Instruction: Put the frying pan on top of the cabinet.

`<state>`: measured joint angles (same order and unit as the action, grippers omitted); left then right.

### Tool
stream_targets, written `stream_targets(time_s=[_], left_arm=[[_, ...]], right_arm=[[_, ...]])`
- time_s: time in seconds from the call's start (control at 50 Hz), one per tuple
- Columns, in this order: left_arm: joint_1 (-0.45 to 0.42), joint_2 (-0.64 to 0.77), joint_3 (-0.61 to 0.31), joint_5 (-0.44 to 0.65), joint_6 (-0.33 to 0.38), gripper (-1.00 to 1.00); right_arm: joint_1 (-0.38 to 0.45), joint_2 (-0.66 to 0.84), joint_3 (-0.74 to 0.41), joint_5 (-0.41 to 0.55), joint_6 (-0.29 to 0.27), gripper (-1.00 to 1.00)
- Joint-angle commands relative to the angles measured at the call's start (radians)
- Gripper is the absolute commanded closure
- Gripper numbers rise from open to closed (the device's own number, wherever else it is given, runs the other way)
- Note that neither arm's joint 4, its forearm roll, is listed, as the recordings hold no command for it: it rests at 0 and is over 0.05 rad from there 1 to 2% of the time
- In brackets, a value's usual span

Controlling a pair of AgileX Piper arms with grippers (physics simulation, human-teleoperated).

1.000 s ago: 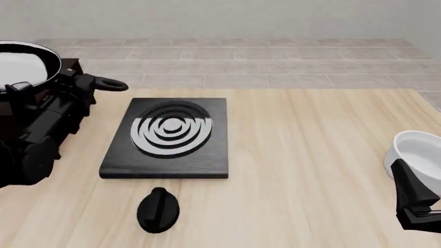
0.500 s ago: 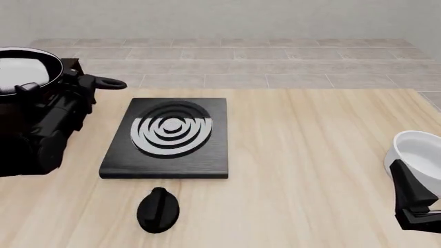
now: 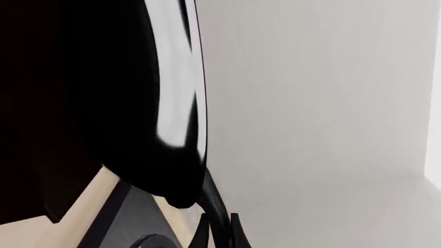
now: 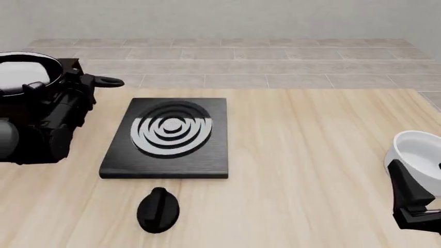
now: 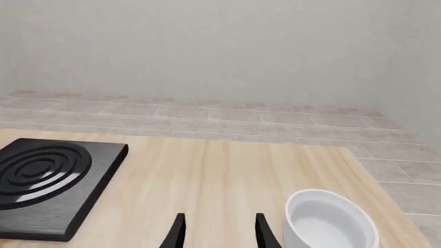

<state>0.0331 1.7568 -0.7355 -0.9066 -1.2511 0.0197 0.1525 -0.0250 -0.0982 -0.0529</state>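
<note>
The frying pan (image 4: 19, 72), black with a glossy grey-white inside, is over the dark cabinet (image 4: 72, 64) at the far left. Only a corner of the cabinet shows. I cannot tell whether the pan rests on the top. The handle's loop (image 4: 108, 81) points right. My left gripper (image 4: 74, 85) is shut on the handle near the pan. In the left wrist view the pan (image 3: 175, 77) takes up the upper left of the frame and the left gripper (image 3: 219, 227) closes on the handle. My right gripper (image 4: 416, 206) is open and empty at the front right; it also shows in the right wrist view (image 5: 219, 230).
A flat black stove slab (image 4: 169, 137) with grey rings lies mid-table. A small black knob (image 4: 158, 209) lies in front of it. A white bowl (image 4: 416, 150) stands at the right edge, beside my right gripper; it also shows in the right wrist view (image 5: 331, 222).
The pan has sunk a little and shifted left over the cabinet. The left arm has moved toward the back and a little to the right. The right arm has barely moved.
</note>
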Motion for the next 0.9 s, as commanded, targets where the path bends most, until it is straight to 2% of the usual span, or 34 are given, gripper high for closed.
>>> stream_targets(time_s=[0.02,0.42,0.76,0.78,0.9], left_arm=[[0.013,0.046,-0.051,-0.037,-0.007,1.0],[0.053,0.144,-0.091,-0.062,-0.057,1.0],[0.057,0.133,-0.081,-0.058,-0.044,1.0],[0.057,0.124,-0.078,-0.053,-0.039,-1.0],[0.06,0.104,-0.064,-0.048,-0.028,-1.0]], right_arm=[[0.001,0.003,-0.001,0.0,-0.003,-1.0],[0.003,0.014,-0.006,-0.005,-0.005,-1.0],[0.003,0.01,-0.003,-0.006,-0.002,-1.0],[0.003,0.007,-0.003,-0.004,-0.003,-1.0],[0.004,0.007,0.009,-0.016,-0.004,-1.0]])
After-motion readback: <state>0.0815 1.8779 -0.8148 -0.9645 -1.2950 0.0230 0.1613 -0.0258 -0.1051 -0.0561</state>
